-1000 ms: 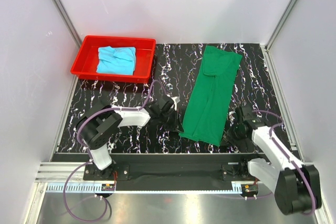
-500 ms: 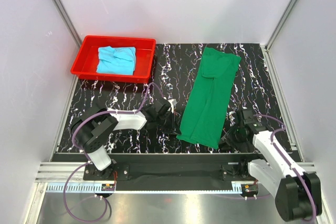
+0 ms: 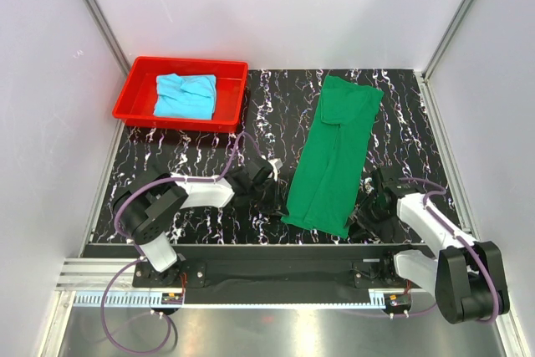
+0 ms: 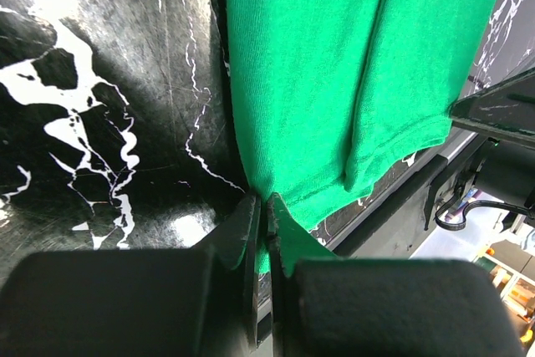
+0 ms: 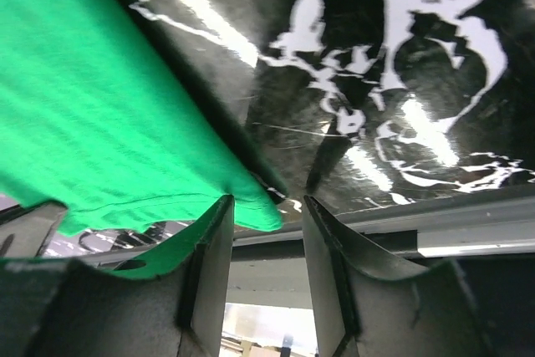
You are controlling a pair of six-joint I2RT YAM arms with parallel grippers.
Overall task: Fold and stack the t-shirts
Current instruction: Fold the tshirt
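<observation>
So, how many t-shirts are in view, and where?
2. The green t-shirt lies on the table, right of centre; the light blue t-shirt sits in the red tray, far left. None seems hidden.

White enclosure, black marbled worktop (image 3: 401,123), evenly lit.
Plain white panels (image 3: 284,6) stand left, far and right, joined at the far corners by aluminium posts (image 3: 97,6); a brushed-metal ledge (image 3: 276,332) runs along the near edge.

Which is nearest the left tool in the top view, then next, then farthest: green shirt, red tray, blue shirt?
1. green shirt, pinched in the left tool, on its right.
2. red tray, back left.
3. blue shirt, inside that tray.
</observation>
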